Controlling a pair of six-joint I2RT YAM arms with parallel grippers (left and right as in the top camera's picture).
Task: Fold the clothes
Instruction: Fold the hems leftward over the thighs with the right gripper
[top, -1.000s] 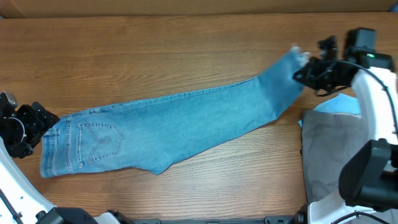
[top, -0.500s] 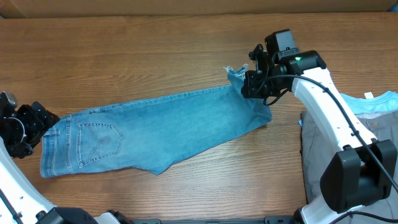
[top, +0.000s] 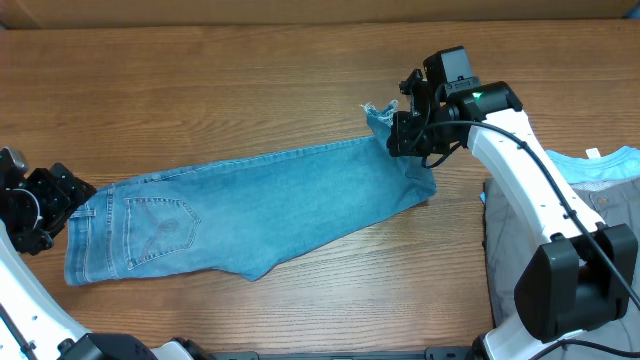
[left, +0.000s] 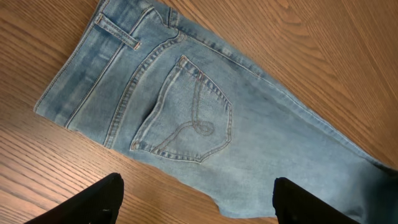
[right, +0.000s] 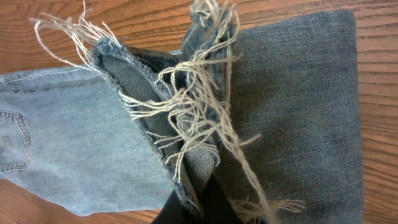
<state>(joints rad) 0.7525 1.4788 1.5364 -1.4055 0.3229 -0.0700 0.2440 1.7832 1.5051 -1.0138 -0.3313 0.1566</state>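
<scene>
- Right gripper (top: 397, 137): its fingers are pressed together, pinching the frayed hem (top: 376, 110) of the jeans (top: 250, 200). From overhead you mostly see the black gripper body, and the actual pinch is buried under it.
- The right wrist view shows the grip better. The right gripper (right: 196, 204) is only a dark wedge at the bottom edge, with the denim of the hem (right: 186, 106) bunched up and running into it. Loose pale threads hang all over, so I can't make out where each fingertip sits.
- Near that gripper the leg end is doubled back on itself. That wrist view shows the folded part of the jeans (right: 298, 106) as a darker slab on the right, cut off at the bottom edge.
- Left gripper (top: 80, 195): overhead it sits right at the waistband end, far left of the table (top: 300, 70), and I can't read the jaws from up there.
- The left wrist view sorts that out. The left gripper (left: 199, 202) is spread wide, two black fingers (left: 102, 199) poking in at the bottom corners, nothing between them but wood and the jeans' edge.
- That same view gives a crisp look at the back pocket (left: 186, 118) and its stitching, which is just a faint outline (top: 160, 225) from overhead.
- The jeans lie flat, stretched diagonally from near left to far right.
- On the right edge there's a grey cloth (top: 520, 240) and something light blue (top: 600, 165), both partly behind the right arm.
</scene>
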